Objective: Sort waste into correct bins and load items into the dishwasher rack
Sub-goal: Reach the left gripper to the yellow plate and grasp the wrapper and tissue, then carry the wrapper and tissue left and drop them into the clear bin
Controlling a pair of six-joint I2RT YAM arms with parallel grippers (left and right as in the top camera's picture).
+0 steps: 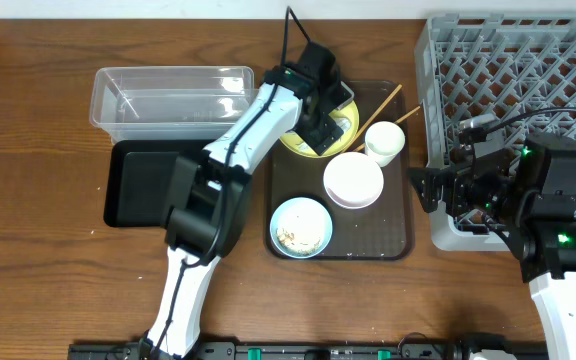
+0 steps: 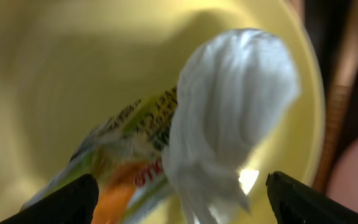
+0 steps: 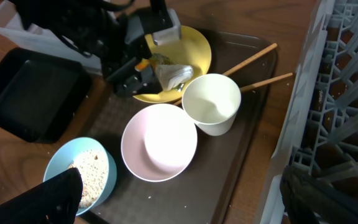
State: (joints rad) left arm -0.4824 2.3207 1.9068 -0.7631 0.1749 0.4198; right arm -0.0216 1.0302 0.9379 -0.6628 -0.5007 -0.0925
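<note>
The yellow plate [image 1: 342, 127] lies on the brown serving tray and holds the crumpled white paper [image 2: 229, 106] and the green-and-orange wrapper [image 2: 129, 165]. My left gripper [image 2: 179, 202] is open low over the plate, a finger on each side of the paper and wrapper; in the overhead view it [image 1: 323, 120] covers them. The white cup [image 1: 384, 141], pink bowl [image 1: 353, 180] and light blue bowl [image 1: 301, 228] with rice crumbs [image 3: 92, 171] stand on the tray. Two chopsticks [image 1: 383, 105] lie by the cup. My right gripper [image 1: 423, 188] is open and empty between the tray and the grey rack [image 1: 508, 60].
The clear tub [image 1: 168, 95] stands at the back left, with the black tray [image 1: 143, 185] in front of it. The brown serving tray [image 1: 388, 235] has a few loose crumbs. The rack [image 3: 347, 93] fills the right side. Cables run over the right arm.
</note>
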